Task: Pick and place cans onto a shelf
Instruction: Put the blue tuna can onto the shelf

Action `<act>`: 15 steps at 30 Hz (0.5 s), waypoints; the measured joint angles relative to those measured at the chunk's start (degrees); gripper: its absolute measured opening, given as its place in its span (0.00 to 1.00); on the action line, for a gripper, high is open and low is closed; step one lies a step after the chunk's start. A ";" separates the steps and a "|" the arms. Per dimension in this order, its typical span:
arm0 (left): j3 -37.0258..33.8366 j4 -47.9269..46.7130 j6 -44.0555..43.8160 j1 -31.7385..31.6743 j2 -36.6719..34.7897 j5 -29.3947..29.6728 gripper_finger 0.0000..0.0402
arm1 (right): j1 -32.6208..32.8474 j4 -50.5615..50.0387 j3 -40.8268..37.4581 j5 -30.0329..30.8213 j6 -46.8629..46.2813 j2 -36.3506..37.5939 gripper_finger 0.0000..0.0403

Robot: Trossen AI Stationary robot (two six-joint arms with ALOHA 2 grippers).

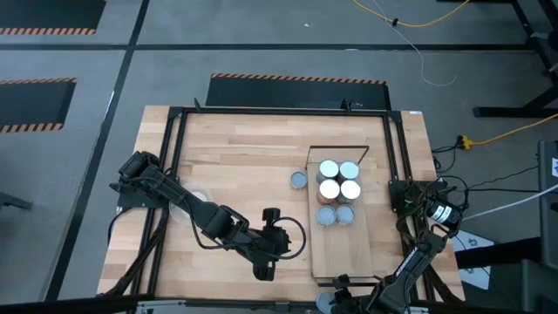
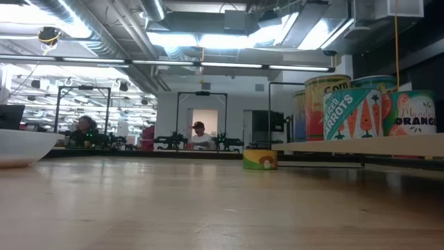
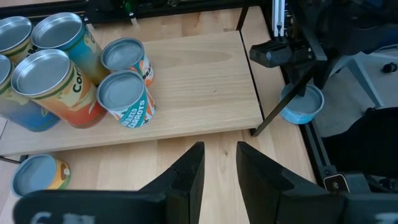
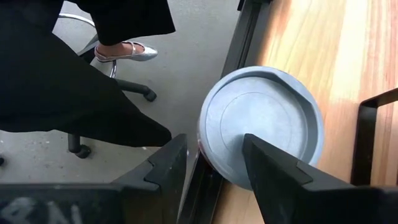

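One stray can (image 1: 298,180) beside shelf (image 1: 341,246)

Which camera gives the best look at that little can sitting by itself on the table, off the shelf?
The high view: the lone can sits clear on the table, left of the shelf. The low view shows only its yellow side; the left wrist view catches it at the picture's edge. The right wrist view misses it.

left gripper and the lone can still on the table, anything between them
Nothing: in the high view only bare tabletop lies between the left gripper and the lone can.
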State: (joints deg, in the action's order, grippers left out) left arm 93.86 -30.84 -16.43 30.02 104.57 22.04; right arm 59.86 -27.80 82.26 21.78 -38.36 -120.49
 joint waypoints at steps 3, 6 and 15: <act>0.00 -0.01 0.00 0.00 0.00 0.00 0.21 | 0.00 -0.06 0.00 0.00 -0.02 0.00 0.41; 0.00 -0.01 0.00 0.00 0.00 0.00 0.21 | 0.00 -0.12 0.00 -0.02 -0.03 -0.04 0.40; 0.00 -0.03 0.02 0.00 0.00 0.00 0.21 | -0.02 -0.19 -0.02 -0.04 0.05 -0.07 0.21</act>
State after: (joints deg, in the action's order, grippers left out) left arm 93.86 -30.87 -16.41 30.02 104.57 22.04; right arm 59.83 -27.99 82.24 21.74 -38.30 -120.55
